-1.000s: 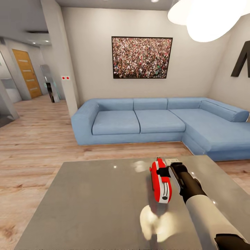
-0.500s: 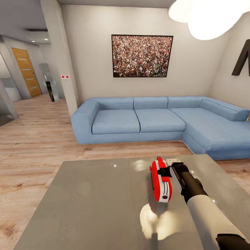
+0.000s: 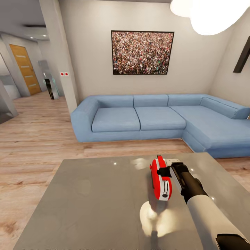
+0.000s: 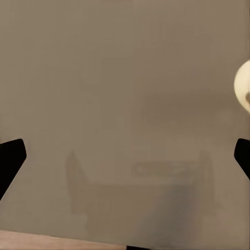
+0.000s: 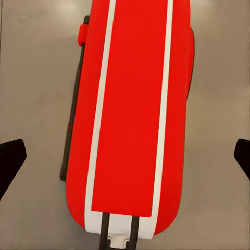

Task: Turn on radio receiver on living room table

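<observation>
I see blue L-shaped sofa at 12 o'clock, framed crowd photo above, white walls. Pendant lamp glowing at 1. Wood floor; orange door at 10.

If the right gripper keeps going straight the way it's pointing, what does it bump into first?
Most likely the radio receiver: it lies dead ahead between the open right gripper fingers, on the table. How near is unclear.

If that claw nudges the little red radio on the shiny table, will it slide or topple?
The radio looks like a stiff, slim shell standing on its narrow edge, so a sideways nudge would probably topple it. The glossy table probably lets it slide easily. Its thin antenna may bend.
</observation>
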Motion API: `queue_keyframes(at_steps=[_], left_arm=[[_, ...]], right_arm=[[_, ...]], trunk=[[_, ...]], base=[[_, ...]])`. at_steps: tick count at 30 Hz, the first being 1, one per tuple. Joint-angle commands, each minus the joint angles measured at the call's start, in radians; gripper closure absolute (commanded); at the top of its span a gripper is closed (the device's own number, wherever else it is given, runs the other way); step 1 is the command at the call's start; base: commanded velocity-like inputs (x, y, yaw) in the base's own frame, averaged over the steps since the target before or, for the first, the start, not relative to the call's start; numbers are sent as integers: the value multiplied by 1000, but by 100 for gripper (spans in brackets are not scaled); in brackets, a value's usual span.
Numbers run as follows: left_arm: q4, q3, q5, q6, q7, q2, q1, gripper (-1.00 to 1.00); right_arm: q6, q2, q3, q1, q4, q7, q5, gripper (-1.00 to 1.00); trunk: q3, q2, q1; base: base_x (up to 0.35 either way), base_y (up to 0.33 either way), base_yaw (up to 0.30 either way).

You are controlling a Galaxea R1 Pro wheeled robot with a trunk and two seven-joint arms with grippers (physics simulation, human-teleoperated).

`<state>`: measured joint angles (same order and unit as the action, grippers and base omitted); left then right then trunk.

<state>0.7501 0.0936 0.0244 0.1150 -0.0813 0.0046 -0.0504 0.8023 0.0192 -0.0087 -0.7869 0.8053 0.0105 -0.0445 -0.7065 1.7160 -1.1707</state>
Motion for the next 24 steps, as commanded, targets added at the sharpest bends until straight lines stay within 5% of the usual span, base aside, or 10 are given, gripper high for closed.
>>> queue_keyframes(at_steps=[1, 24], left_arm=[[0, 0, 0, 0, 0, 0, 0, -100], [0, 0, -1, 0, 0, 0, 0, -100]], right_arm=[[0, 0, 0, 0, 0, 0, 0, -100], [1, 0, -1, 0, 0, 0, 0, -100]], trunk=[[-2, 0, 0], [-38, 0, 0]], base=[[0, 0, 0], [0, 0, 0]])
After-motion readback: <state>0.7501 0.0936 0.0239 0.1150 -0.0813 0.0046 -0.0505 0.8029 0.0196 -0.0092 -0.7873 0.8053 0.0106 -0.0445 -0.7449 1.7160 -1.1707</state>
